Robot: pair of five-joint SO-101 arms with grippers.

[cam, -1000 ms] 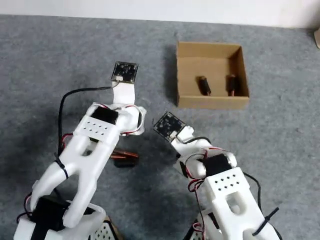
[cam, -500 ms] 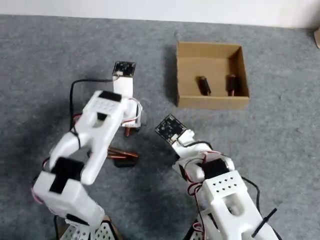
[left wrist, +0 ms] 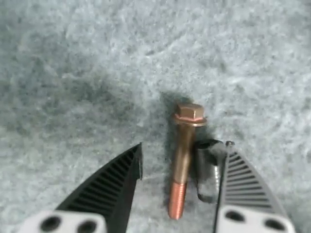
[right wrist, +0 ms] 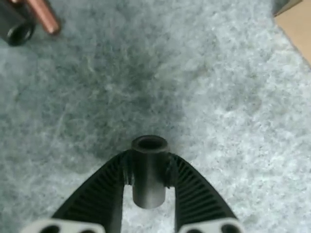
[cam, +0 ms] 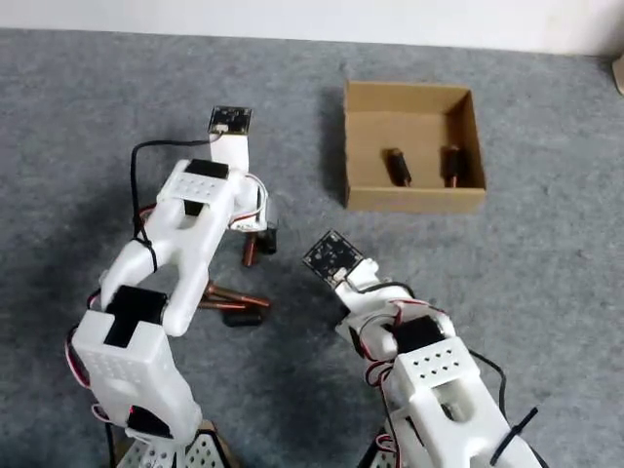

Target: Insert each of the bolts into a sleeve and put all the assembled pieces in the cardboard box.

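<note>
Left gripper (left wrist: 184,144) jaws spread, straddling copper bolt (left wrist: 184,160). Bolt flat on grey carpet (left wrist: 73,73), long axis near-far, hex head past fingertips. Right gripper (right wrist: 148,155) pinching black sleeve (right wrist: 148,177), bore pointing outward.

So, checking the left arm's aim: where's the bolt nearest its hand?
In the left wrist view the bolt lies on the mat between the open left hand's fingers, a black sleeve beside it.

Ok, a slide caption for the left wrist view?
Open left gripper straddles a copper hex bolt lying on the grey mat, a black sleeve right beside it.
</note>
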